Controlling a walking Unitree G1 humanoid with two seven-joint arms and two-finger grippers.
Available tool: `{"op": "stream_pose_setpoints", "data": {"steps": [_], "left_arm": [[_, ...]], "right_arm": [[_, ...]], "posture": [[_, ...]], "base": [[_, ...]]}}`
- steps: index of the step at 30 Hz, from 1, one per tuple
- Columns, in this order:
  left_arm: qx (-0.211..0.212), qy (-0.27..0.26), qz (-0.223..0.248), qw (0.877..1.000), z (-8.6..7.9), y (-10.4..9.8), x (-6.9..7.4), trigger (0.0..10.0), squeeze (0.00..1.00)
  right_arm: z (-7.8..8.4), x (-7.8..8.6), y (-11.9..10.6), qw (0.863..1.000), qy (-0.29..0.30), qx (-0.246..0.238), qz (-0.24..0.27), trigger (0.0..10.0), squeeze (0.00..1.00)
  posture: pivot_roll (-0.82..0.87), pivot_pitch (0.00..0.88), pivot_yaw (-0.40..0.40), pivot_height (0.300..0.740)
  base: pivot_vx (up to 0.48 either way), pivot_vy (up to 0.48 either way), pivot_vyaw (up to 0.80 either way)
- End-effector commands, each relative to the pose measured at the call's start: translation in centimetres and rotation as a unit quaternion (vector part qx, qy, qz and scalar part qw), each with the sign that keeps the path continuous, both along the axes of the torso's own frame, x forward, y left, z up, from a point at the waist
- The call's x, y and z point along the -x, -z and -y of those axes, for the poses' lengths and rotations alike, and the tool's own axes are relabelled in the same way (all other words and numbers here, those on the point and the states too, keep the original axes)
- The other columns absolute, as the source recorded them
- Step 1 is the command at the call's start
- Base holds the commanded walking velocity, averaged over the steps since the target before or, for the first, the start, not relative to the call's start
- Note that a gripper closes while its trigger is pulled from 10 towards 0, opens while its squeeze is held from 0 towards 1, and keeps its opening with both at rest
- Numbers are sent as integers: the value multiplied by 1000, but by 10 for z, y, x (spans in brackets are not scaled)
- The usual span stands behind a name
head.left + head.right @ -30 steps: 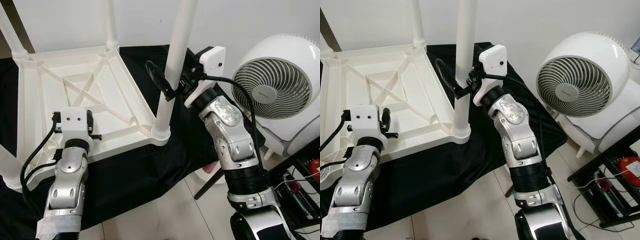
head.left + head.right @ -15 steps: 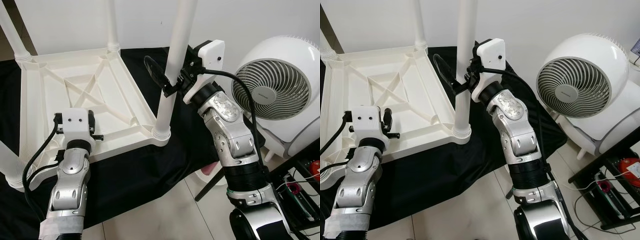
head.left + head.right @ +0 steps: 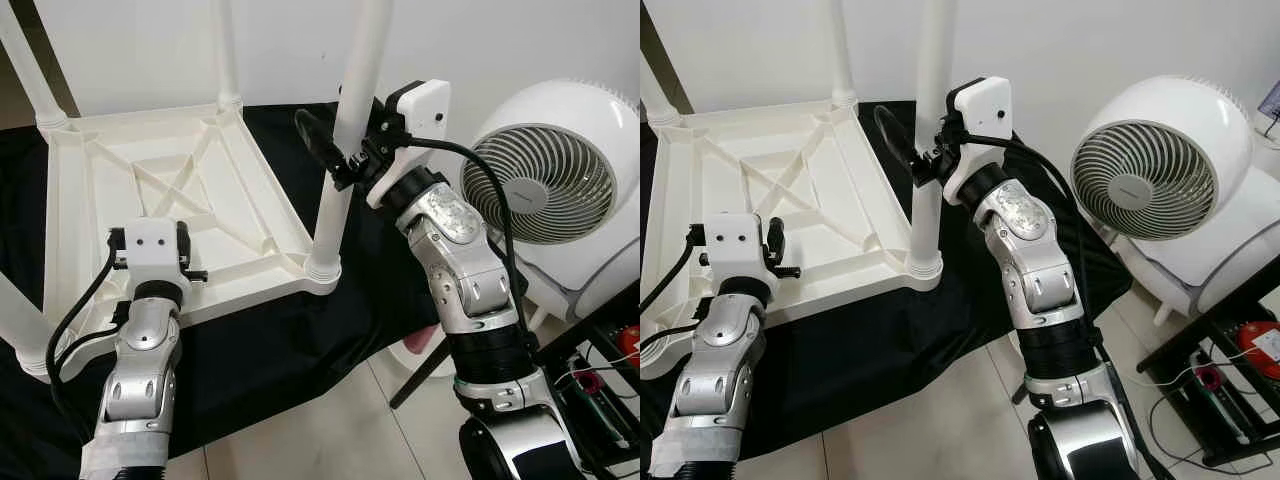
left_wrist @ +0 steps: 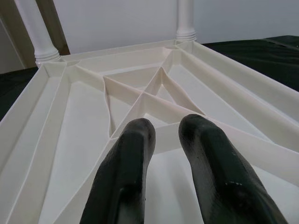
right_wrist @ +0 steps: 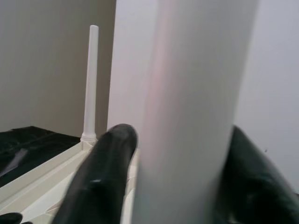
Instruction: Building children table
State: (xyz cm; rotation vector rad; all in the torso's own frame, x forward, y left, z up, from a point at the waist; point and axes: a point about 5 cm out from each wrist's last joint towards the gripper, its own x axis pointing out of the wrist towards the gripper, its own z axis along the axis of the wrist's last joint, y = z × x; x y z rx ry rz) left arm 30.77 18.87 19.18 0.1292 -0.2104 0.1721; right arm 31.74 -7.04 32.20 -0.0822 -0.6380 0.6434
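A white plastic children's table (image 3: 150, 190) lies upside down on a black cloth, its legs pointing up. My right gripper (image 3: 335, 150) is shut on the near right leg (image 3: 334, 215), about halfway up. One black finger (image 3: 312, 135) shows left of the leg. In the right wrist view the leg (image 5: 196, 93) sits tight between both fingers. My left gripper (image 4: 167, 128) hovers over the table's near edge, pointing across the ribbed underside (image 4: 140, 93). Its fingers stand a little apart with nothing between them.
Other legs stand at the far corner (image 3: 225, 50), the far left (image 3: 25, 65) and the near left (image 3: 15, 320). A big white fan (image 3: 545, 180) stands close on the right. Cables and a power strip (image 3: 600, 390) lie at the lower right, on tiled floor (image 3: 340, 430).
My right gripper has shifted slightly up the leg and its wrist has turned a little. The whole view has drifted slightly. The left arm has stayed where it was.
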Motion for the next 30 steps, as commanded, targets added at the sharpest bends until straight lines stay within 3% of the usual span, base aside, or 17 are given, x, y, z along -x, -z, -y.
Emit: {"op": "stream_pose_setpoints", "data": {"steps": [1, 10, 13, 17, 20, 26, 27, 29, 30], "left_arm": [[16, -40, -3, 999, -6, 5, -1, 10000, 0], [23, -75, -35, 996, -25, 18, -5, 10000, 0], [33, -115, -59, 991, -51, 31, -3, 10000, 0], [33, -124, -61, 990, -59, 32, -2, 10000, 0], [6, -140, -49, 989, -78, 18, -3, 10000, 0], [-10, -142, -40, 989, -85, 8, -4, 10000, 0], [-25, -141, -28, 989, -91, -4, -7, 10000, 0], [-25, -141, -28, 989, -91, -4, -7, 10000, 0], [-42, -140, -10, 989, -97, -23, -11, 10000, 0]], "right_arm": [[1, 5, -6, 1000, -3, -13, 11, 0, 0], [12, 6, -16, 998, 12, -61, 15, 0, 0], [25, 8, -23, 995, 34, -92, 20, 0, 0], [31, 8, -25, 993, 45, -106, 22, 0, 0], [59, 6, -28, 981, 102, -162, 19, 0, 0], [71, 5, -27, 974, 129, -183, 18, 0, 0], [83, 4, -23, 968, 155, -196, 12, 0, 0], [83, 4, -23, 968, 155, -196, 12, 0, 0], [97, 2, -17, 960, 187, -208, 6, 0, 0]], "posture": [[41, 35, -59, 740], [33, 42, -52, 740], [26, 55, -46, 740], [26, 58, -45, 740], [30, 76, -27, 740], [32, 79, -21, 740], [39, 88, -12, 740], [39, 88, -12, 740], [51, 96, 1, 740]], "base": [[0, 0, 0], [0, 0, 0], [0, 0, 0], [0, 0, 0], [0, 0, 0], [0, 0, 0], [0, 0, 0], [0, 0, 0], [0, 0, 0]]}}
